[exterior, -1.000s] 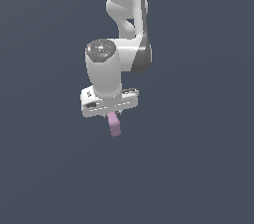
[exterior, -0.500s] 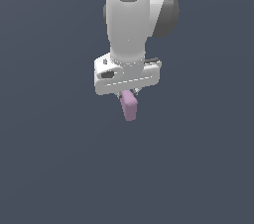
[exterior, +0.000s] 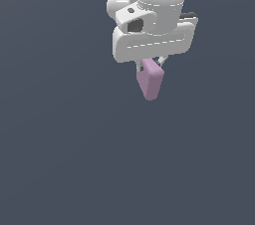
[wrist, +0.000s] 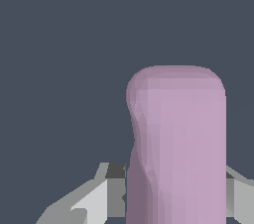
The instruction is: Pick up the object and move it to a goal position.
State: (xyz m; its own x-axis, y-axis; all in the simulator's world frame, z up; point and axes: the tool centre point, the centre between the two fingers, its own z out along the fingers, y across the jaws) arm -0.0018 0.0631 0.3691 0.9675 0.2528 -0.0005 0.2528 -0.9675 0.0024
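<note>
The object (exterior: 150,83), in the exterior view: we note 1 pale pink-mauve block, matte, plain, rounded at its edges, hanging from the gripper (exterior: 150,63) with its free end pointing down. It is narrower than the white, smooth gripper body above it. Nothing but a flat dark slate backdrop lies around and beneath.

Wrist view: the object (wrist: 176,143) rises as a tall rounded slab, 1 side faintly wavy. We see grey fingers (wrist: 94,198) pressed to both its flanks, so the gripper is clamped on the object.
</note>
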